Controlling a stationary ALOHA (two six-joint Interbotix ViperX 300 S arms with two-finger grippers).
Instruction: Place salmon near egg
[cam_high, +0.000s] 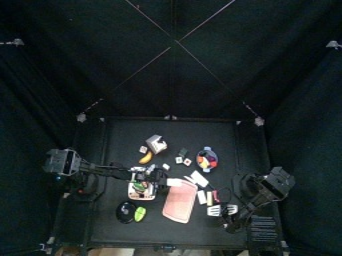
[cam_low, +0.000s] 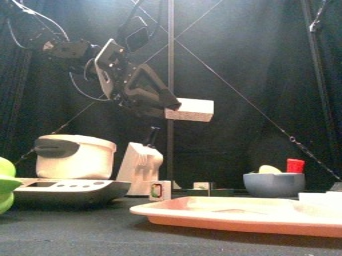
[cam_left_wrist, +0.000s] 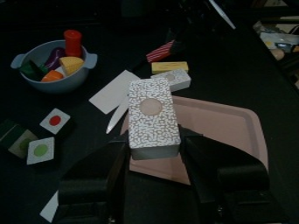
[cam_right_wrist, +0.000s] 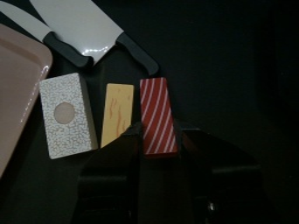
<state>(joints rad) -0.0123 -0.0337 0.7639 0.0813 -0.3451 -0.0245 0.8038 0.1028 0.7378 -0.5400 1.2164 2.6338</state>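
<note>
Speckled block (cam_right_wrist: 65, 118), yellow block (cam_right_wrist: 117, 114), striped block (cam_right_wrist: 159, 114) — three side by side, two knives (cam_right_wrist: 87, 35).

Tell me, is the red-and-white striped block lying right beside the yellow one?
Yes, in the right wrist view the striped salmon block lies side by side with the yellow block, with the speckled block on the yellow one's other side.

In the top view, the things around the pink tray (cam_high: 178, 210) are too small to name. In the front view, this tray is cut off at the right edge, and the green thing (cam_low: 6, 182) far left of the tray is cut off at the left edge. In the right wrist view, the tray shows only a corner, and the knife blades (cam_right_wrist: 79, 24) beside it are cut off. The red striped block (cam_right_wrist: 158, 115) is partly hidden behind the right gripper (cam_right_wrist: 163, 157).
</note>
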